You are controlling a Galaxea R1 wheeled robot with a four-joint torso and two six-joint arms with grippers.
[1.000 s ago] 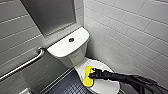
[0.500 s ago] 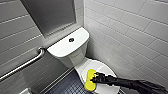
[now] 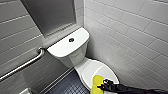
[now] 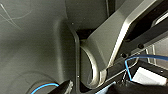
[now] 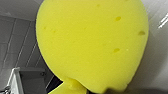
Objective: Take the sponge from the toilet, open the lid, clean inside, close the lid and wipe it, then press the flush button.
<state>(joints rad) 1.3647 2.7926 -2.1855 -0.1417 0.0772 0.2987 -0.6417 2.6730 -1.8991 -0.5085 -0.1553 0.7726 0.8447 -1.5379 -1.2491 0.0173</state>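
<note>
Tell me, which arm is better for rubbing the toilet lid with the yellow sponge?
Right, I think. The right claw grips the sponge, and the sponge sits at the front of the closed lid. That arm would likely only need to slide it across.

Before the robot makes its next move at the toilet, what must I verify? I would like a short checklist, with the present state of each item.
1. Sponge gripped by the right hand: ok. The right wrist view shows the sponge close up against the hand.
2. Lid closed: ok, it lies flat over the bowl.
3. Sponge placed over the lid: ok, it is at the lid's front end. Whether it presses on the surface: cannot tell.
4. Flush button uncovered: ok, nothing lies on the tank cover around it.
5. Lid wiped clean: cannot tell.
</note>
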